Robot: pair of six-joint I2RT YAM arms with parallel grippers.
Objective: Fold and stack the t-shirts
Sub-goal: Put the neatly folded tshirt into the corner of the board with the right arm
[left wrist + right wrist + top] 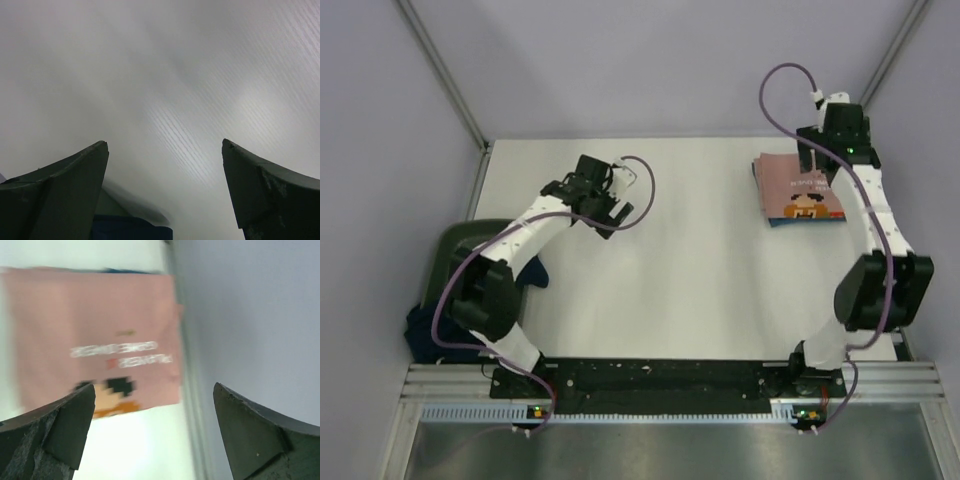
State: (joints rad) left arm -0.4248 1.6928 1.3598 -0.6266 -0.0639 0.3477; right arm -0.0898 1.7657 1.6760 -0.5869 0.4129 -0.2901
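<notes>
A folded salmon-pink cotton t-shirt (798,188) with a pixel cartoon face and white text print lay flat at the far right corner of the white table (680,270). It rested on a teal-blue t-shirt (803,222), of which only a thin edge showed along the pink one's left and near sides. In the right wrist view the pink shirt (95,335) was blurred, with a sliver of blue (125,271) at its far edge, and the grey wall rose just beyond the table's right edge.

The right gripper (815,165) hovered over the far part of the stack. Its jaws stood wide apart with nothing between them (154,386), and the fingers (60,425) did not touch the cloth.

The left gripper (600,205) hung over the bare left half of the table, well apart from the stack. Its jaws were also spread wide and empty (165,145), with mostly blurred table surface beneath.

A dark green plastic bin (460,250) sat at the table's left edge, partly behind the left arm. A dark navy t-shirt (425,335) lay crumpled in it, and its cloth spilled over the bin's near rim and towards the table.
</notes>
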